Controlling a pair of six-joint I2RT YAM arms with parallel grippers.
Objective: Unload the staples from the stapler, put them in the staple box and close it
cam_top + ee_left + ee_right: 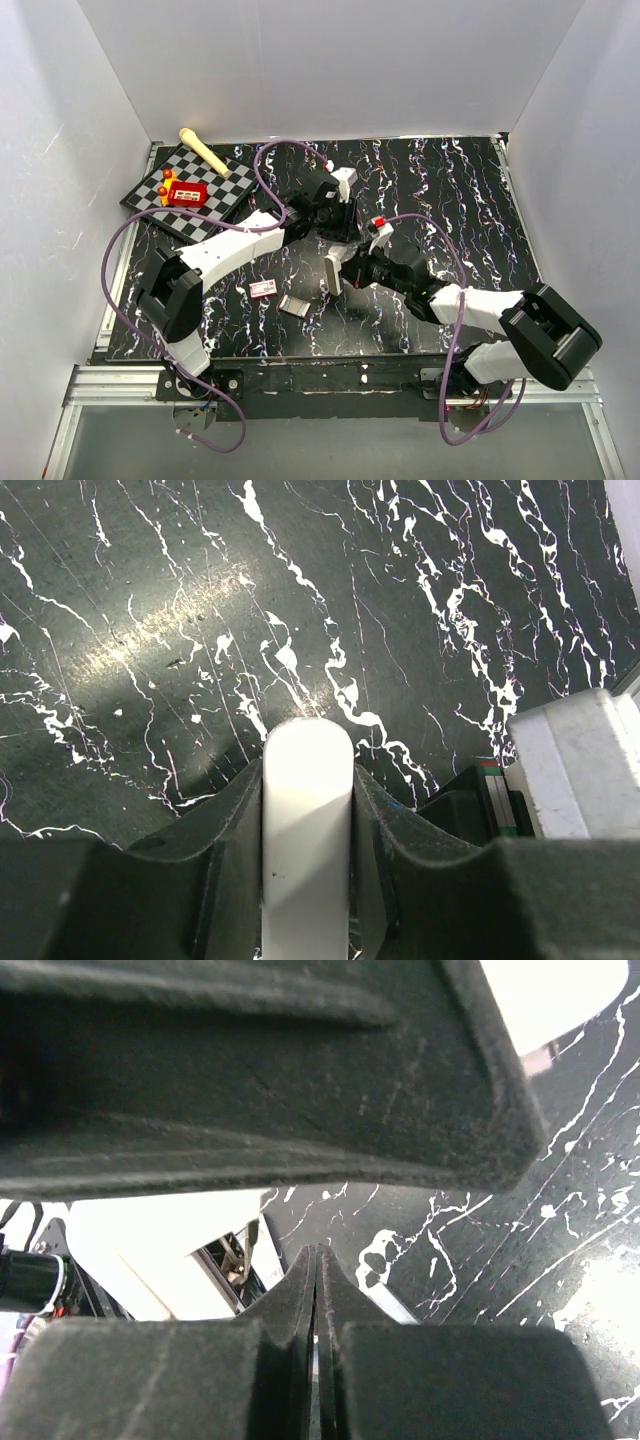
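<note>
- Left pincer is clamped on the white stapler, whose rounded end pokes just past the fingertips, over the dark marbled table.
- Right pincer has its fingers pressed together; whether anything thin sits between them, I cannot tell.
- Both pincers meet near the middle of the table.
- A small grey block lies flat towards the near edge, just beside a small red-and-white box, apart from both pincers.
</note>
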